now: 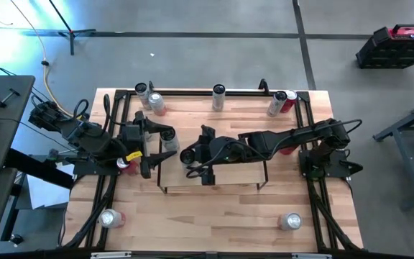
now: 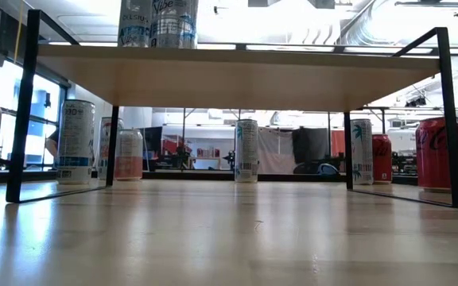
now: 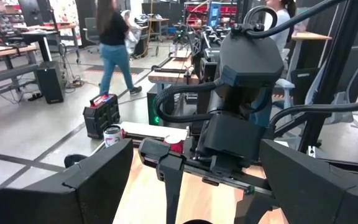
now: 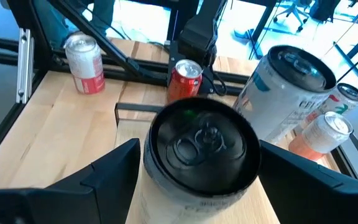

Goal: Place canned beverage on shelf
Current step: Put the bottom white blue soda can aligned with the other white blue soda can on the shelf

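Light-wood shelf (image 1: 236,175) directly beneath the right gripper (image 1: 190,155), near one wire end frame. Fingers closing from both sides on a dark-topped can (image 4: 204,146), standing upright, base apparently already down on the board. Judged in place but not yet gripped. Pale teal-printed can (image 4: 288,93) just beside the dark-topped one, also on the board; probably parked close to keep a row and spare room. Left gripper (image 1: 165,137) near, off the shelf's end, fingers spread wide around nothing, waiting clear. Next, by judgement: grip, then rise straight to avoid tipping either can.
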